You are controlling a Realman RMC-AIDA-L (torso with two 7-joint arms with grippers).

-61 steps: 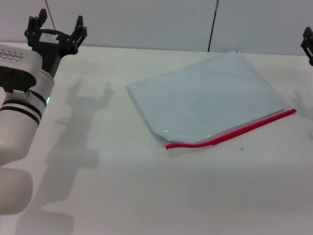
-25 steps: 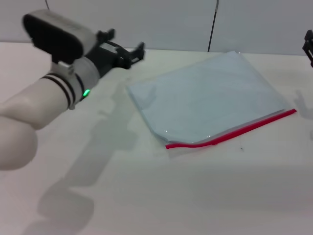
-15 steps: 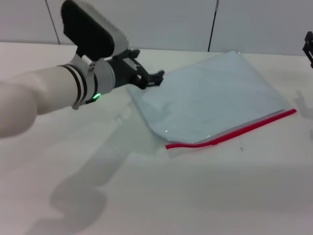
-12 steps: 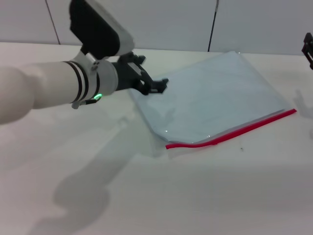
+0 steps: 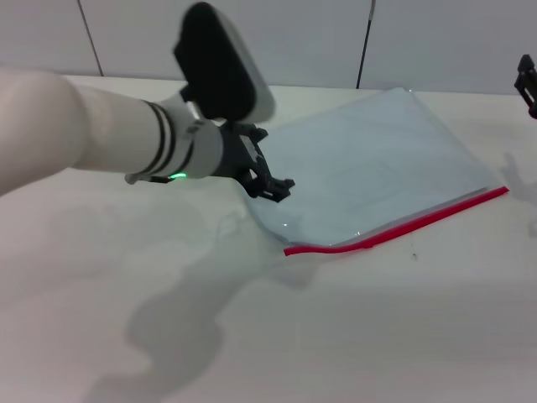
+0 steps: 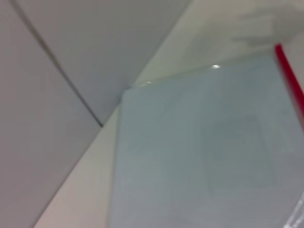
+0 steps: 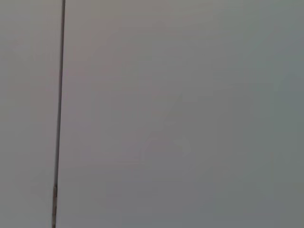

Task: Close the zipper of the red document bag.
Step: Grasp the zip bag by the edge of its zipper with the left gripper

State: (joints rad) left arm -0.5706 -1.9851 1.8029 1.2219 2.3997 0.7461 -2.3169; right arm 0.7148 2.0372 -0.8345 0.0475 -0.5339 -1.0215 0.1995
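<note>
**Left end effector over the bag's near-left corner, zipper edge running off to the right**

Currently the left end effector (image 5: 270,178), black with short dark fingers (image 5: 279,186) spread apart and gripping nothing, hangs above the left edge of the red-zippered document bag (image 5: 369,172). Behind it comes a white wrist with black bands and a small green light, with a black camera housing on top.

From those fingertips the bag stretches away to the right and toward the back wall. It is a flat rectangular pouch of translucent pale blue-grey plastic, smooth and faintly glossy, lying flat on the surface (image 5: 336,336) and turned at an angle to its front edge. The zipper (image 5: 403,225) is a thin bright red strip along the long edge nearest the camera; its long axis rises from a low left end, just right of and nearer than the end effector, to a higher right end close to the right border of the head view. Near its left end the strip bows slightly. I cannot make out the slider tab.

The left wrist view shows the same pale sheet (image 6: 199,156) from close above, with a short piece of the red strip (image 6: 290,80) at one side.

The surface is plain, matte off-white, carrying the arm's soft shadow.

The right end effector (image 5: 528,82) sits at the far right edge of the head view, well apart from the bag; whether it is open or closed I cannot tell.
</note>
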